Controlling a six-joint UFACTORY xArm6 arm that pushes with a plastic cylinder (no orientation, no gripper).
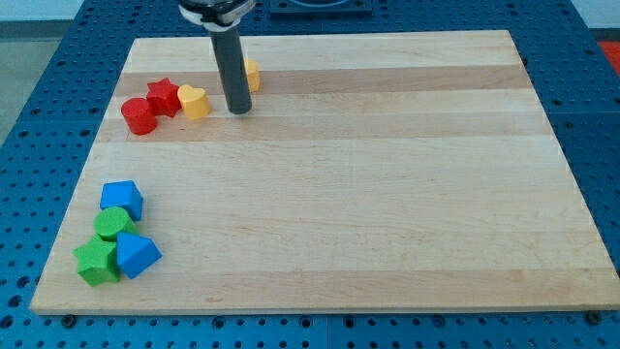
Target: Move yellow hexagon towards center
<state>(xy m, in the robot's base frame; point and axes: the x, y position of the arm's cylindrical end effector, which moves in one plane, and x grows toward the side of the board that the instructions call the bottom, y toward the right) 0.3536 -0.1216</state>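
Observation:
The yellow hexagon (251, 75) lies near the view's top left of the wooden board (387, 194), mostly hidden behind my rod. My tip (238, 110) rests on the board just below and slightly left of the hexagon, close to it or touching it. A yellow heart-shaped block (195, 101) lies just left of my tip.
A red star (163, 96) and a red cylinder (139, 115) lie left of the yellow heart. At the view's bottom left a blue block (122, 200), a green cylinder (115, 225), a green star (97, 261) and a blue block (137, 255) cluster together.

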